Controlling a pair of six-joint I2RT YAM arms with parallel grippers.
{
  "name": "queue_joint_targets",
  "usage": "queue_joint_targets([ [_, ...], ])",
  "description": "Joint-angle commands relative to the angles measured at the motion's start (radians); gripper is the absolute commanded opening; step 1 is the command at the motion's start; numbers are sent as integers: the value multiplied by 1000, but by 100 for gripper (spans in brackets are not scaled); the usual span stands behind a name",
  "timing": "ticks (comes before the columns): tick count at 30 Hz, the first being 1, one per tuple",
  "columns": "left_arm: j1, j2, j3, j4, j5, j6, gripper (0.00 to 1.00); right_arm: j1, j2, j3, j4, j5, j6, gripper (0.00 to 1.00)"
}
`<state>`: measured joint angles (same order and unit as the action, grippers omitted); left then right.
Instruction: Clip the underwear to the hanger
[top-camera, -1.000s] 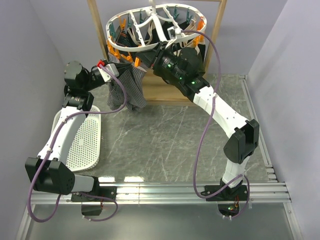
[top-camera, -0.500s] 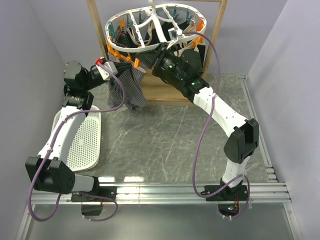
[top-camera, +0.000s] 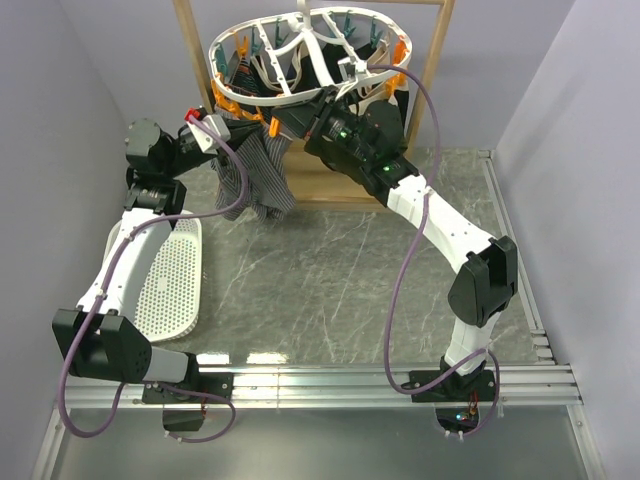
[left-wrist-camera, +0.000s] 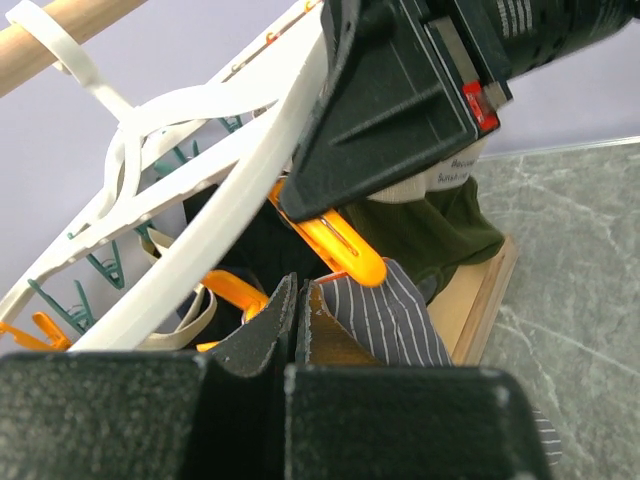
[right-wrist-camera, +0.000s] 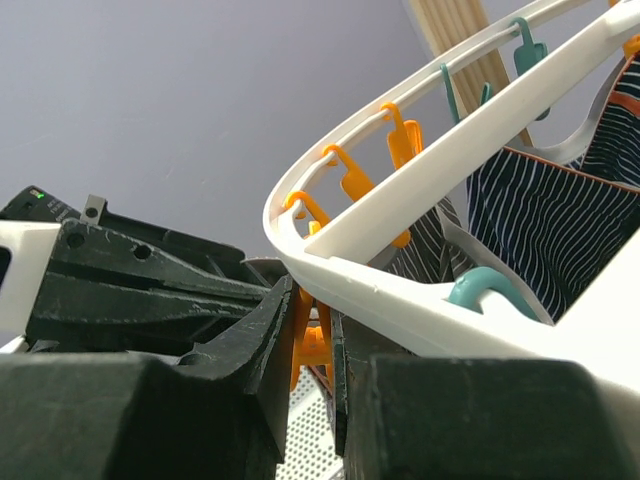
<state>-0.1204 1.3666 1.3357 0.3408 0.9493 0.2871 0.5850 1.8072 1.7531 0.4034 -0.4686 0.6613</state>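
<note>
Noting: I still hold underwear (top-camera: 256, 180) at about the same height, left jaws pinching it; right jaws squeeze orange clip (right-wrist-camera: 308, 340); clipping looks near.

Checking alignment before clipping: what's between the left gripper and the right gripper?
In the left wrist view: an orange clip held in the right gripper, with the striped underwear right beside it.
</note>
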Motion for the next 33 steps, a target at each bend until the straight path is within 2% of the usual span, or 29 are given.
queue_joint_targets([
  [1, 8, 2, 53, 76, 32, -69, 0, 22, -46, -32, -12, -125, -9, 0],
  [19, 24, 25, 86, 129, 14, -181, 0, 21, -55, -60, 18, -140, -19, 0],
  [33, 24, 28, 88, 133, 20, -198, 0, 21, -52, -87, 112, -150, 38, 0],
])
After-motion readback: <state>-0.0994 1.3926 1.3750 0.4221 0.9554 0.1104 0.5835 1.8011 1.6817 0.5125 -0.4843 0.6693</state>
